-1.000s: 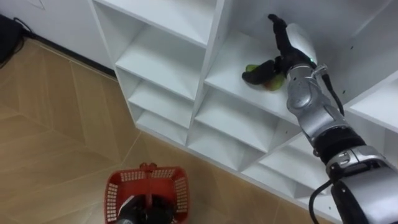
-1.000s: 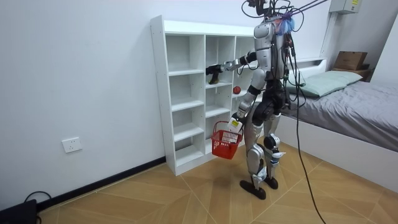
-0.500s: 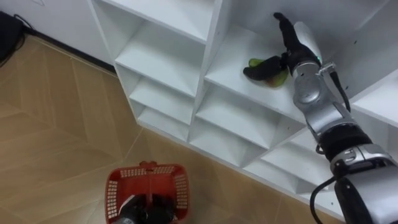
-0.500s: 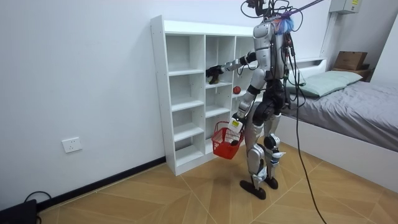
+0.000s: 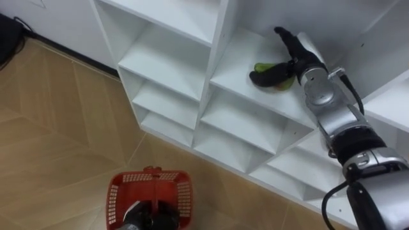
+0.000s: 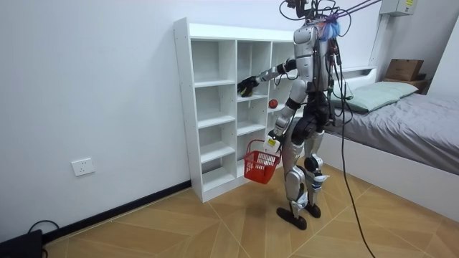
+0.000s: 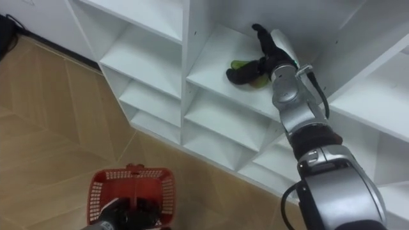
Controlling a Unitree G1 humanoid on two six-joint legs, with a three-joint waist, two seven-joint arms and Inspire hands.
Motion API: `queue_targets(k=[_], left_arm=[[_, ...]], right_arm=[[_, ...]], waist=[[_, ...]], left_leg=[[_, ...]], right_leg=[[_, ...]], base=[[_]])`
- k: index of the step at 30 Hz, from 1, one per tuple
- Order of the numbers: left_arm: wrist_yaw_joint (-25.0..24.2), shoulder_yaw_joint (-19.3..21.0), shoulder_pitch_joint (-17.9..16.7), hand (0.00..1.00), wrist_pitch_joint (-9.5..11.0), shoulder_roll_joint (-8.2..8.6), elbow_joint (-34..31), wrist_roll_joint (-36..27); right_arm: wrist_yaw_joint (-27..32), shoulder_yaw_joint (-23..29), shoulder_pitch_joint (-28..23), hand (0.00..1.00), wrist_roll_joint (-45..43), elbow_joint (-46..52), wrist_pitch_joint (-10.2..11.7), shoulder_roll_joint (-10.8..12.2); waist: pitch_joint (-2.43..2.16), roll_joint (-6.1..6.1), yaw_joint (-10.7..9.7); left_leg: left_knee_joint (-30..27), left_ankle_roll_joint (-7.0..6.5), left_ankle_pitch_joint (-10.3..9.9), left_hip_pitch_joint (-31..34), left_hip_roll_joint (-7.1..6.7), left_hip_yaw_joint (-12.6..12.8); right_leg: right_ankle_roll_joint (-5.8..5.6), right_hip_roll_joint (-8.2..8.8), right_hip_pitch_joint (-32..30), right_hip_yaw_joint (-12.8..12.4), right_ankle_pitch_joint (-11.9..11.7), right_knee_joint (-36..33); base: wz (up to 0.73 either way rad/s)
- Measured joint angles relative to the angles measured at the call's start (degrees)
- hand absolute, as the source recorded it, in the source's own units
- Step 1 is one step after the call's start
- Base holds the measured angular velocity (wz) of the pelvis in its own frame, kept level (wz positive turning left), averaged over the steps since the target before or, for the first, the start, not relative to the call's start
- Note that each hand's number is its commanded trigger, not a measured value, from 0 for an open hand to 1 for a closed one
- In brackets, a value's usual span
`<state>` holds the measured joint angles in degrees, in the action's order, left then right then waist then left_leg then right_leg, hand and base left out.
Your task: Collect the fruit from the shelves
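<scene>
On the shelf (image 5: 233, 61), the right robot hand (image 5: 295, 56) straddles green fruit (image 5: 283, 82).

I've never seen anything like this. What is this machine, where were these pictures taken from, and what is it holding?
It is a human-shaped robot standing on two legs before a white shelf unit with open compartments. Two pictures come from cameras in its head, looking down. The third comes from a camera standing in the room. Its right robot hand reaches into one compartment, with the thumb laid across a small green fruit on the shelf and the fingers not closed round it. Its left robot hand, lower down, holds a red plastic mesh basket by the handle. In the room view a small round red fruit sits in a compartment lower down.
</scene>
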<state>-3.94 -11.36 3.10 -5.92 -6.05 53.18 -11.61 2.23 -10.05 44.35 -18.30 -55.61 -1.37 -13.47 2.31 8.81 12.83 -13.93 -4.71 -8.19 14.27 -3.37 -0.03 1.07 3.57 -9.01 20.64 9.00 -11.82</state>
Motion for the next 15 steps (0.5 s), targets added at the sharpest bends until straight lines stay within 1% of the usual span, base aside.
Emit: queue_targets(k=[4,7,10,15], left_arm=[[0.0,0.01,-0.06,1.0,-0.03,0.02,0.0,0.0],[-0.01,-0.02,-0.06,1.0,-0.07,0.06,-0.01,-0.01],[-0.11,-0.01,-0.06,1.0,-0.12,0.06,-0.01,-0.01],[-0.29,0.0,-0.06,1.0,-0.12,-0.04,-0.01,0.02]], right_arm=[[-0.97,0.01,0.0,0.0,0.0,0.06,-0.14,-0.01],[-2.0,-0.01,0.01,0.0,-0.02,0.1,-0.85,-0.02],[-2.63,-0.02,0.0,0.0,-0.2,-0.03,-1.33,-0.04],[-3.38,-0.02,0.01,0.0,-0.59,0.02,-1.35,-0.18]], waist=[[-0.05,0.09,0.01],[-0.19,0.32,-0.02],[-0.16,0.43,-0.03],[-0.11,0.62,-0.04]], left_leg=[[-0.03,-0.01,0.0,-0.02,0.0,0.17],[-0.04,-0.02,0.01,-0.09,0.02,0.25],[-0.02,-0.02,0.01,-0.55,0.04,0.34],[0.04,-0.02,0.01,-0.62,0.04,0.35]], right_leg=[[-0.02,0.03,0.0,-0.06,-0.05,0.01],[-0.02,0.05,0.05,-0.08,-0.05,0.01],[-0.02,0.06,0.56,-0.07,-0.05,0.02],[-0.02,0.06,0.6,-0.07,-0.05,0.01]], base=[[0.0],[0.0],[0.0],[0.0]])
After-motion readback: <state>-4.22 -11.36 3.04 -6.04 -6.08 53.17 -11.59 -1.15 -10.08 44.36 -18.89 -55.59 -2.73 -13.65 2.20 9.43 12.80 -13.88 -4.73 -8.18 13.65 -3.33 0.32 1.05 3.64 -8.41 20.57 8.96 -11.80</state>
